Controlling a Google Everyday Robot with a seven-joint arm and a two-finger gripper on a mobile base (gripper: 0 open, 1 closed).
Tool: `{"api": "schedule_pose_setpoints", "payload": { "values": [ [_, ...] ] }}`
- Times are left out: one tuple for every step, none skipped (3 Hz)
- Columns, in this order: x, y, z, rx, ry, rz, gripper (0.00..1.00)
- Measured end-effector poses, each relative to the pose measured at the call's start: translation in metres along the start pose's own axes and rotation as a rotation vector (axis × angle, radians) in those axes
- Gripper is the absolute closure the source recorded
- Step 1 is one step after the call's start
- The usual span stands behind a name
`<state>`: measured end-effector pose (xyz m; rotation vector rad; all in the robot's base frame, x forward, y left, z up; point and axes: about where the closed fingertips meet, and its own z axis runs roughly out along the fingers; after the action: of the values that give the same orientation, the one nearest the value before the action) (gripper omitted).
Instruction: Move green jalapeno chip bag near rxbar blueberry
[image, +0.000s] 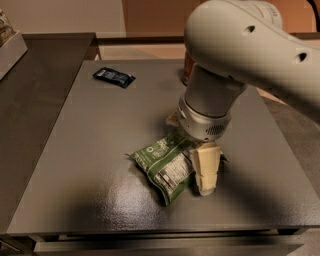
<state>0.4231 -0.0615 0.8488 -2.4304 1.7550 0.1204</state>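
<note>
Camera view: a dark grey table fills the picture, seen from above its front edge. The green jalapeno chip bag lies flat and crinkled on the table, a little right of the table's middle and toward its front edge, with its white nutrition panel facing up. A bulky white robot arm reaches in over the table's right side and points down. Its gripper sits low over the table, pressed against the bag's right end – whether it is open or has closed on the bag cannot be told. The rxbar blueberry lies near the table's far left corner, well apart from the bag. A red soda can stands near the table's far edge – mostly hidden behind the arm
</note>
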Motion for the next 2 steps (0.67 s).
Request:
{"api": "schedule_pose_setpoints", "payload": {
  "values": [
    [0.0042,-0.0048,0.0047,0.002,0.005,0.012,0.00],
    [0.0074,-0.0094,0.0085,0.005,0.008,0.022,0.18]
  ]
}}
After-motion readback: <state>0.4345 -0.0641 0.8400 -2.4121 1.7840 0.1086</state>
